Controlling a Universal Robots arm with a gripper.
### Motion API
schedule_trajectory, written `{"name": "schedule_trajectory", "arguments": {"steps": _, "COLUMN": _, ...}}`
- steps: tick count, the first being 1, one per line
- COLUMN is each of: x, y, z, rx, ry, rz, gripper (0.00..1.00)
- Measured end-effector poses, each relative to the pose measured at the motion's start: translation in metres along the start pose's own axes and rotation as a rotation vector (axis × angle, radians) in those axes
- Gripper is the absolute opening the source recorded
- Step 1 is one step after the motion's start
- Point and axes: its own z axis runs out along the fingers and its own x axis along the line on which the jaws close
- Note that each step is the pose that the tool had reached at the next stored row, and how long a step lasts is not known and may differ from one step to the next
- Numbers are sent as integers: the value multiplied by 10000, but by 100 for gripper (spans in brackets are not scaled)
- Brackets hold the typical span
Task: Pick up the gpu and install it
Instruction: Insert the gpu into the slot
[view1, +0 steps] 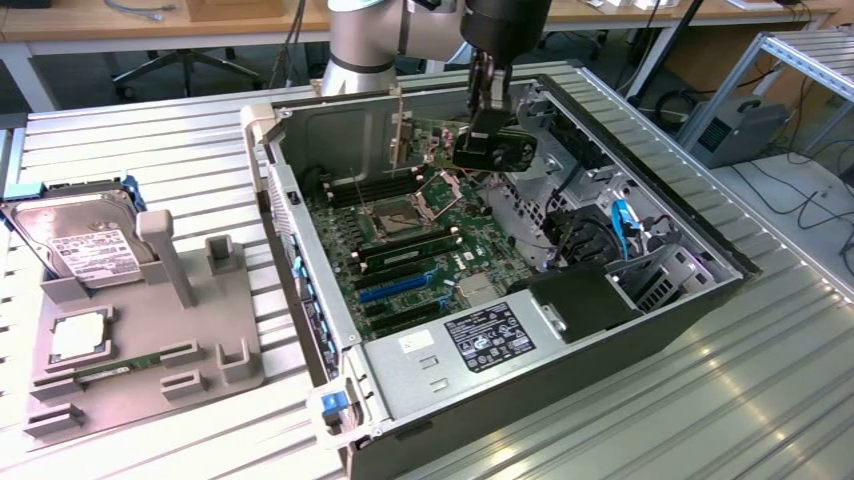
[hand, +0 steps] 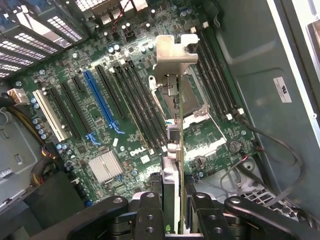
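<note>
– Seeing the gpu (hand: 175, 135) anywhere?
– Yes. It stands on edge between the fingers (hand: 150, 215) of the gripper (hand: 176, 212), which is clamped on it, one finger on each face.
– And where is that?
– Inside the open case (view1: 574, 385), over the board (hand: 132, 150), seated in no slot. Its silver bracket (hand: 175, 52) is at the end far from the gripper.
– What lies near it?
– Past the bracket I see the socket (hand: 195, 97) and black memory slots (hand: 217, 75). A blue slot (hand: 102, 100) is well apart from the card.
– Outside the case?
– On the exterior view's left a drive (view1: 80, 250) leans in a grey stand (view1: 167, 270) on the slatted metal table (view1: 694, 420).
</note>
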Motion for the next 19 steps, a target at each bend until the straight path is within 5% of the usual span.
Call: {"name": "schedule_trajectory", "arguments": {"steps": 19, "x": 0, "y": 0, "z": 0, "rx": -14, "ry": -24, "rz": -444, "gripper": 27}}
